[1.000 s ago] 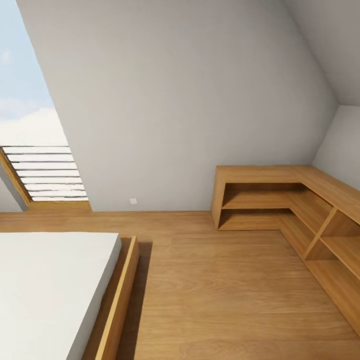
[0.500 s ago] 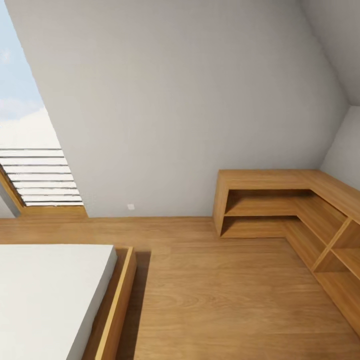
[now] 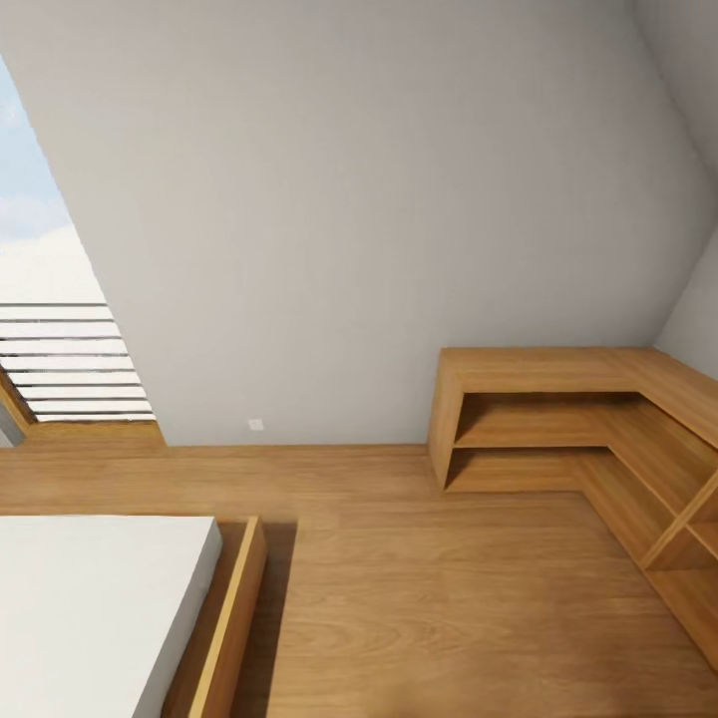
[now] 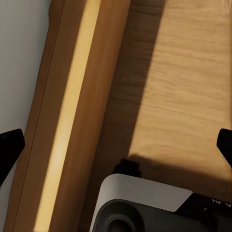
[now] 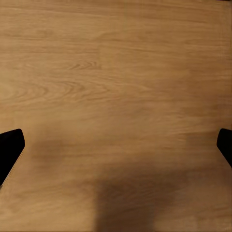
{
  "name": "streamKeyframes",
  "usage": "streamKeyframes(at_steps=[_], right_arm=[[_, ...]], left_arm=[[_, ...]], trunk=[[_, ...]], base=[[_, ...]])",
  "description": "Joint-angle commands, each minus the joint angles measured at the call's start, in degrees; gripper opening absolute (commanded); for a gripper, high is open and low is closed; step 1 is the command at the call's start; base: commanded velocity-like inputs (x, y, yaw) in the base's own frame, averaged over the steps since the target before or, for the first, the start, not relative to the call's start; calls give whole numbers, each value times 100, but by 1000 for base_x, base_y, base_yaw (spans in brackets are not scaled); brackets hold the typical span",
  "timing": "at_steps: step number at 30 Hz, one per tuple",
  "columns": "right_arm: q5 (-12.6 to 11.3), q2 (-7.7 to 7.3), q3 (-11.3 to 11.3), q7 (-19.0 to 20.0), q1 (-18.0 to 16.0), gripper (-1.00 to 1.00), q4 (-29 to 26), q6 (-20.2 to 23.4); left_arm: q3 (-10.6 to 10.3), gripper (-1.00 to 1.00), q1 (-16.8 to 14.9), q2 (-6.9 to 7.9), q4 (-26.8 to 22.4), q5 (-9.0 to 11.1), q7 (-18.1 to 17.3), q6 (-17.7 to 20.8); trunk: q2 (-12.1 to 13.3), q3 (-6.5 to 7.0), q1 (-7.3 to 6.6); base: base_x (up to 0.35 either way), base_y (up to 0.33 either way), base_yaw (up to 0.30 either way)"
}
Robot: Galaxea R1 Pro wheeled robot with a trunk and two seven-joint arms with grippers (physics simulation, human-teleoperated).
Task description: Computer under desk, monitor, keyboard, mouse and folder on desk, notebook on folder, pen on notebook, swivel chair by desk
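- In the bedroom, I face a bed (image 3: 100,608), wooden floor (image 3: 429,598) and corner shelf unit (image 3: 538,419); no task item is sighted.
- Left claw (image 4: 116,145) and right claw (image 5: 116,145) both spread wide, empty.
- Judgement: the folder should be light, thin and slippery; grip an overhanging edge.

You're looking at a slanted pale grey wall (image 3: 379,219) that leans in over a warm wood plank floor (image 3: 449,598). There's a tiny white outlet (image 3: 256,424) low on that wall, just above the floor. On the left you get a window (image 3: 50,299) with bright sky and white slats across its lower part. An L-shaped light wooden shelf unit (image 3: 558,419) hugs the right corner, open compartments facing the room. Bottom left is a bed with a white mattress (image 3: 90,608) in a wooden frame (image 3: 227,628), throwing a shadow onto the floor beside it.
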Motion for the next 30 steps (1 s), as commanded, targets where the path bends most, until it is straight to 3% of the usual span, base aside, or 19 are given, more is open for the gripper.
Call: streamKeyframes(at_steps=[1, 16, 30], right_arm=[[-33, 0, 49, -34, -5, 100, 0, -13], [-33, 0, 49, -28, -5, 100, 0, -13], [-33, -12, 42, 287, -5, 100, 6, -13]], left_arm=[[-49, 100, -4, 1, -6, 40, 32, -16], [-49, 100, -4, 1, -6, 40, 32, -16], [-49, 100, -4, 1, -6, 40, 32, -16]], trunk=[[-4, -6, 4], [-4, 1, 4], [-4, 77, 4]], base=[[320, 0, 0], [319, 0, -11], [294, 0, -145]])
